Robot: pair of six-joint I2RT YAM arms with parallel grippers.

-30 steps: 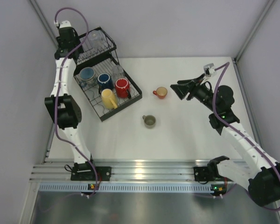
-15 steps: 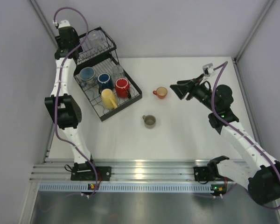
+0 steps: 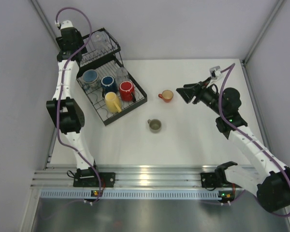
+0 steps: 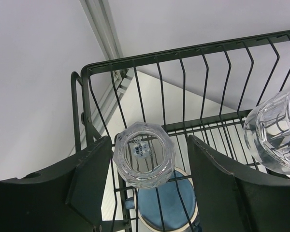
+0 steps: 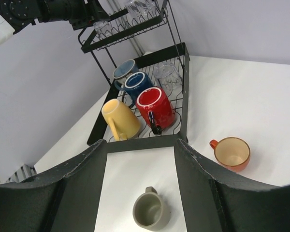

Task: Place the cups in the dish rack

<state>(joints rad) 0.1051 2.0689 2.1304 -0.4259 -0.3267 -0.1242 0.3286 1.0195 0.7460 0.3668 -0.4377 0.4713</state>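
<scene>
While the left hand stands wide around a tumbler seated in the upper basket of the rack, not gripping it, the right hand hovers wide and empty over the desk. An orange cup and a grey mug lie unloaded. Next, probably, the right hand closes briefly on nothing, still high above them.

— How many handled ceramic mugs do we count?
— Six: a yellow mug, a red mug, a dark blue mug and a pale blue mug toward the far left corner, plus an orange-red mug and an olive-grey mug mid-worktop.
— And clear faceted tumblers?
— We are sure of three: one tumbler, a second tumbler and a third tumbler.
— Racks?
— One black wire dish rack.
</scene>
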